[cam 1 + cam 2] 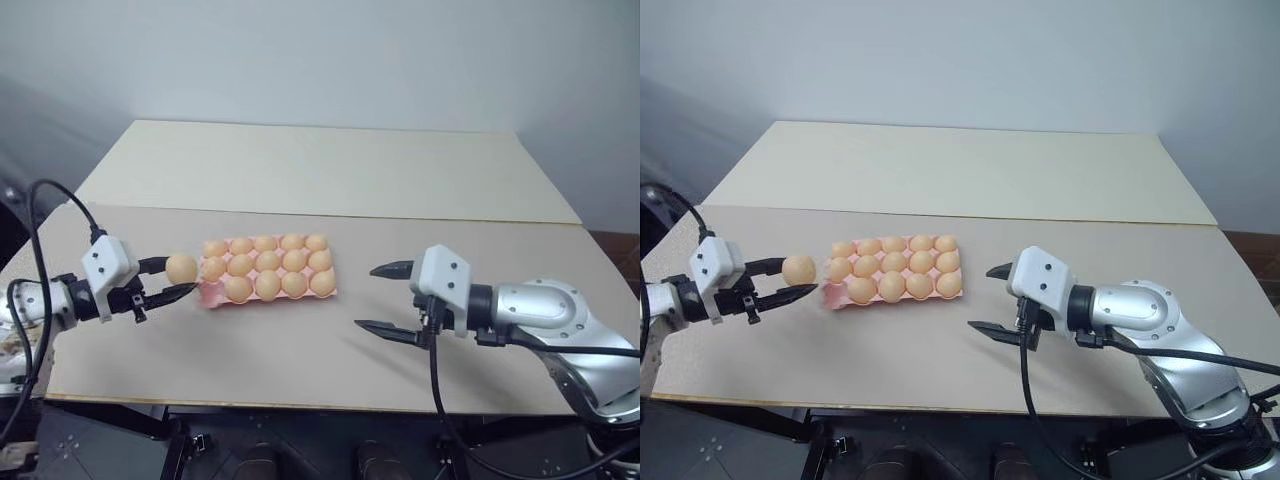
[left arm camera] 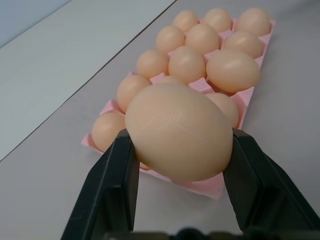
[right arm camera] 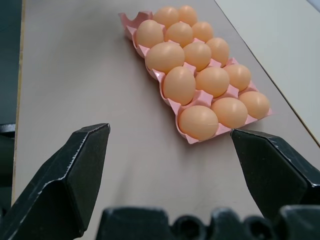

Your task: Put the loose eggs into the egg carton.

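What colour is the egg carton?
Pink; the egg carton shows best in the right wrist view.

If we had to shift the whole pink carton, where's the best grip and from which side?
Probably the bare rim of the egg carton on its short right end, approached level from the right, where the open right gripper faces it. The rim is thin and flat, eggs crowd everything else, and the left gripper holds an egg at the other end.

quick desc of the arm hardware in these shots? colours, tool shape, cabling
Each tool, left tool and right tool, has two black wedge-shaped fingers tapering to points, mounted on a white boxy housing behind a black collar. The right arm has a rounded silver-grey metallic shell. Black cables run exposed, looping off the left arm and hanging under the right wrist.
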